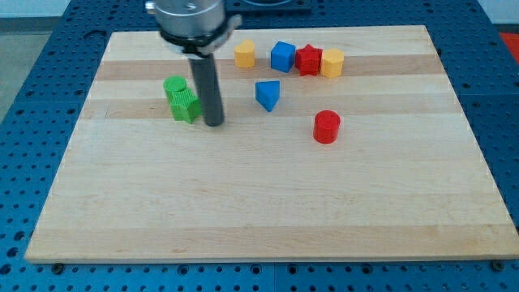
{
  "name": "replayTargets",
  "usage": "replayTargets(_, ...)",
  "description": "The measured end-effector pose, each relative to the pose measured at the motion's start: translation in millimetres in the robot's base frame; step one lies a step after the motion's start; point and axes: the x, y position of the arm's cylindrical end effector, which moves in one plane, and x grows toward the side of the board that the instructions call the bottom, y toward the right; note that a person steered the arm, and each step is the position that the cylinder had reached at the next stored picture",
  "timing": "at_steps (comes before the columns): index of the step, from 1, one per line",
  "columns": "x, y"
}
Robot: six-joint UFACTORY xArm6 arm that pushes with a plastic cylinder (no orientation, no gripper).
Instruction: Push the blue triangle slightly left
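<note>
The blue triangle (268,94) lies on the wooden board (259,203), a little above its middle. My tip (214,124) rests on the board to the left of the triangle and slightly lower, with a clear gap between them. The tip stands right beside two green blocks (182,99), just to their right. The dark rod rises from the tip to the arm's head at the view's top.
A yellow block (245,54), a blue cube (282,56), a red star (308,59) and a second yellow block (332,62) form a row near the view's top. A red cylinder (326,126) stands right of and below the triangle.
</note>
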Motion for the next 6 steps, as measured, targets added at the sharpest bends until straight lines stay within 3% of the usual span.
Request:
replayTargets(2,-5,110)
replayTargets(3,-36,118)
replayTargets(6,-48,-8)
